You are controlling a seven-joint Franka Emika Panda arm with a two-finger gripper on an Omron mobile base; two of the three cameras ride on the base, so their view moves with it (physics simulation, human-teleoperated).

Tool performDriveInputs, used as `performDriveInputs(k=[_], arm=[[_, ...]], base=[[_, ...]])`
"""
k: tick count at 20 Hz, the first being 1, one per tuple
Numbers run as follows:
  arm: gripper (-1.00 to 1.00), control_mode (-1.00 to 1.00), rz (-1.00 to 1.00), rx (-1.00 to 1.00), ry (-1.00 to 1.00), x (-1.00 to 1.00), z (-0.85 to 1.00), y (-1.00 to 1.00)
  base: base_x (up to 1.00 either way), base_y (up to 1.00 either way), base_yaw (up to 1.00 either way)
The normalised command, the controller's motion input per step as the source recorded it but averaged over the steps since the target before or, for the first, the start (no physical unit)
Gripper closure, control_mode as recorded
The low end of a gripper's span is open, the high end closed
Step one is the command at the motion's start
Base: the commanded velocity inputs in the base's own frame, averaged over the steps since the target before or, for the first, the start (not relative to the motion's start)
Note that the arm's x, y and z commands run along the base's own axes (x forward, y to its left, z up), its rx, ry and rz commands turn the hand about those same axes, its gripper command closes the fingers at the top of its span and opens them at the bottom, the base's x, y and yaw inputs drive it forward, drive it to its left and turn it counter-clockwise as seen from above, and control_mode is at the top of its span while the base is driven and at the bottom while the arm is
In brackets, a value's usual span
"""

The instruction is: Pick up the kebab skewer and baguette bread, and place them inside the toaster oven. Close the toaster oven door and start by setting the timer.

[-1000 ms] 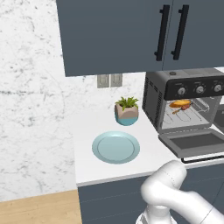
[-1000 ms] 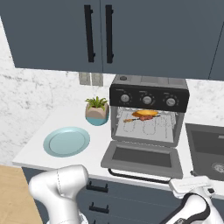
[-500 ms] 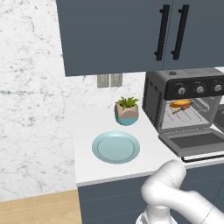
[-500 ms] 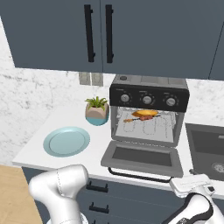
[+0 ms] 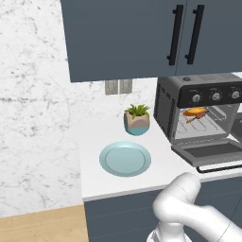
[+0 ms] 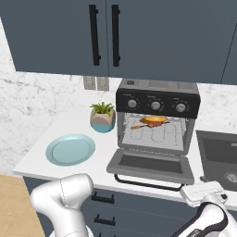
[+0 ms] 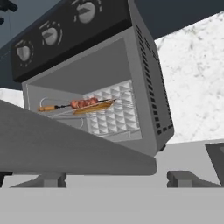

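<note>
Pincer (image 7: 113,178) spread wide beneath the dropped oven door (image 7: 65,144); probably light, stiff panel, best lifted by its handle.

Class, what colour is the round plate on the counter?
The plate is pale blue-green, clearest in the left base view.

dark blue cabinets (image 6: 139,37) above white counter (image 5: 94,175), marble backsplash (image 5: 33,118), wood floor (image 5: 42,227)

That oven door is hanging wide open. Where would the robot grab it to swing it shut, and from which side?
Probably by the bar handle along the door's front edge, coming up from underneath. The door lies flat, hinged at the oven, so that edge is farthest from the hinge.
</note>
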Motion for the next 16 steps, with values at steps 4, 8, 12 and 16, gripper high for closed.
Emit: performDriveInputs(k=[4, 8, 12, 16], arm=[[-1.0, -1.0, -0.05, 0.0, -0.12, 0.13, 1.0, 0.2], [-1.0, -1.0, -0.05, 0.0, -0.12, 0.17, 1.0, 0.17], [-1.0, -1.0, -0.05, 0.0, -0.14, 0.18, 1.0, 0.16], [-1.0, -1.0, -0.06, 0.0, -0.16, 0.26, 1.0, 0.16]], base=[[0.0, 0.0, 0.0], [0.0, 0.0, 0.0], [0.0, 0.0, 0.0], [0.0, 0.0, 0.0]])
